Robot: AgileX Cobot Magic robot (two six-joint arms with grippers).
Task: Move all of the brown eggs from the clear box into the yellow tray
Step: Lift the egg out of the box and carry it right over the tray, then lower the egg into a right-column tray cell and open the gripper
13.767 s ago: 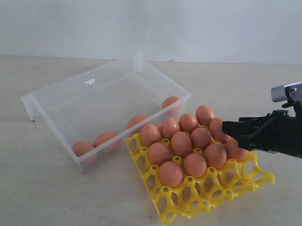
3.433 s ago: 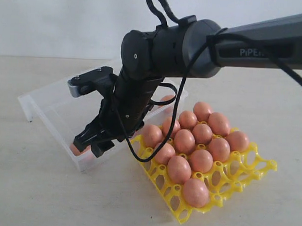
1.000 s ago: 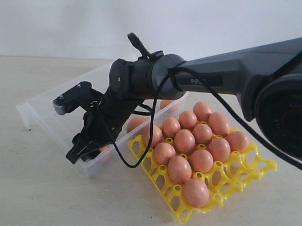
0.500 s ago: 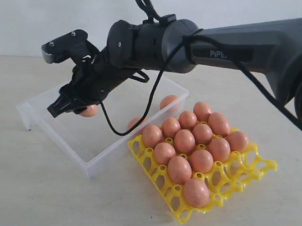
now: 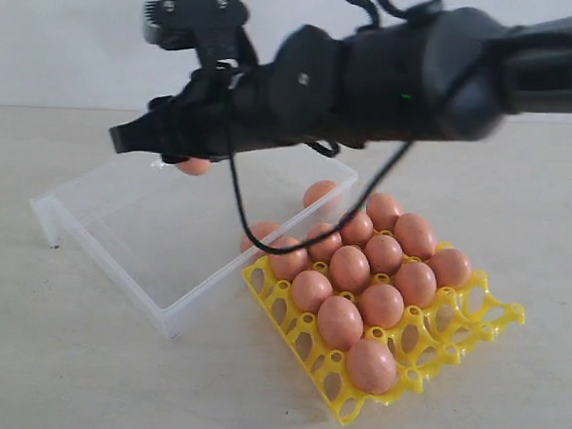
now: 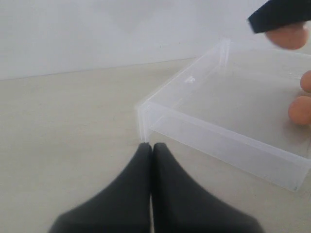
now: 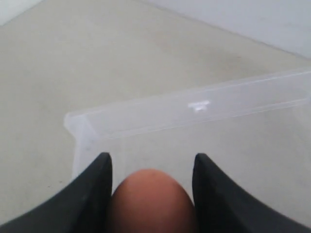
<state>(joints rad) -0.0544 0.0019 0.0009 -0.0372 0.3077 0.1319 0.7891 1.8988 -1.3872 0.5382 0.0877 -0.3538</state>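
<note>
My right gripper (image 5: 149, 142) reaches across the exterior view and hangs above the clear box (image 5: 104, 249). It is shut on a brown egg (image 5: 195, 165), which fills the gap between the fingers (image 7: 97, 189) in the right wrist view as the brown egg (image 7: 151, 199). Two more brown eggs (image 5: 320, 192) (image 5: 257, 234) lie in the box by its wall nearest the yellow tray (image 5: 457, 328). Several eggs (image 5: 350, 269) sit in the tray's cups. My left gripper (image 6: 151, 145) is shut on nothing, well above the table some way from the clear box (image 6: 218, 141).
The right arm's dark body (image 5: 387, 81) spans the scene above the box and tray. The tray's front and right cups (image 5: 422, 358) stand open. Bare tabletop (image 5: 90, 358) lies in front of the box.
The right gripper has risen from the box's near left corner with an egg in it, and now hangs higher and further back. The left gripper's earlier state is not shown.
</note>
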